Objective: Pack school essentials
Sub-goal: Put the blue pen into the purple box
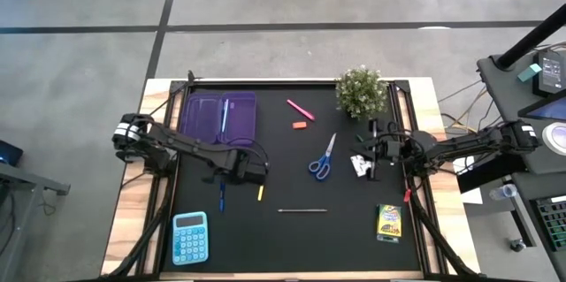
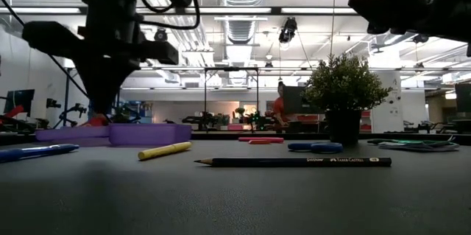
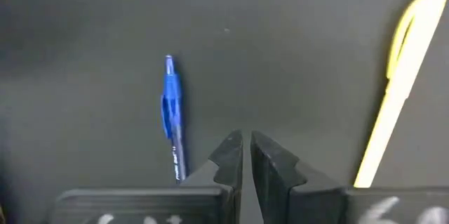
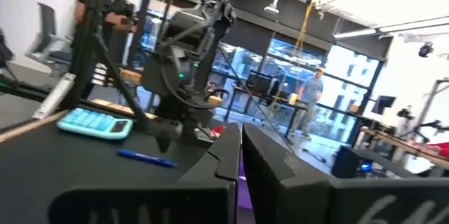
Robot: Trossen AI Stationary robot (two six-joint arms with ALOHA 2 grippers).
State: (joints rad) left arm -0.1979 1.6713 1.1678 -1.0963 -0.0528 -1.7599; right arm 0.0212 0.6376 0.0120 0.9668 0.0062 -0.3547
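Black matting covers the tabletop [image 1: 292,238]. Purple case [image 1: 218,116] sits far left, a blue pen lying inside it; potted plant [image 1: 361,93] far right. Left gripper [image 1: 253,174] hangs just near of the case, jaws together and empty, above a blue pen [image 3: 172,112] and a yellow pen [image 3: 396,90]. Right gripper [image 1: 375,148] waits at the right edge, jaws together, beside the white packet [image 1: 358,165]. Calculator [image 1: 190,237] lies near left, crayon box [image 1: 388,221] near right. Scissors [image 1: 323,160], pencil [image 2: 293,162], pink pen [image 1: 300,109] and red eraser [image 1: 299,125] lie between.
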